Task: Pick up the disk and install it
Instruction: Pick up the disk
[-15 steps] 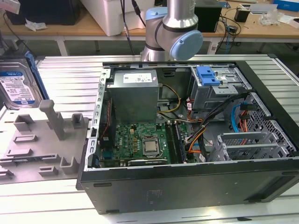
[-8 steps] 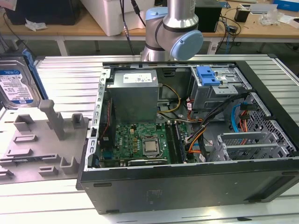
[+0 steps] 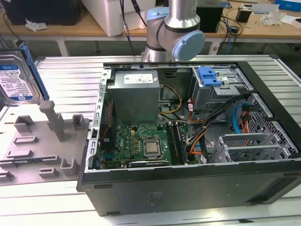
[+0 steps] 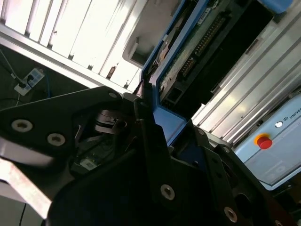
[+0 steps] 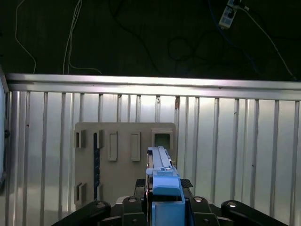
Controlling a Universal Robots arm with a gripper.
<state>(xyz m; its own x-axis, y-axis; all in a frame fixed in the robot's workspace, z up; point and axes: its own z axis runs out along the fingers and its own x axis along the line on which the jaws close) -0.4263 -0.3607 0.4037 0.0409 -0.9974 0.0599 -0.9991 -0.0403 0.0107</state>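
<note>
Disk: the disk [image 3: 16, 77] hangs outside the computer case [image 3: 188, 188], well off its wall toward the exterior view's left. Its label side faces the camera and its blue bracket [image 3: 32, 66] runs along the edge nearer the case.
Pincer: in the first wrist view the pincer [image 5: 164, 186] is closed onto the disk, gripping the blue bracket from both sides (the bracket is seen end-on there). The second wrist view shows the same grip from the circuit-board side of the drive.
Grey fixture: the grey fixture [image 3: 42, 141] lies on the tabletop [image 3: 70, 70] just beside the case, on the exterior view's left of it. The disk is above it and apparently apart from it, and the fixture's slots look empty in the first wrist view.
Drive cage: the silver drive cage [image 3: 218, 89] stands inside the case, on the side away from the disk, with a blue latch [image 3: 209, 75] on top (whether its bay is free I cannot tell).
Done: the pick-up looks finished, judging by the closed grip and the drive raised off the fixture.
Left: the whole install. The disk is outside the case and well apart from the cage, with the power-supply box [image 3: 136, 92] roughly between them.
</note>
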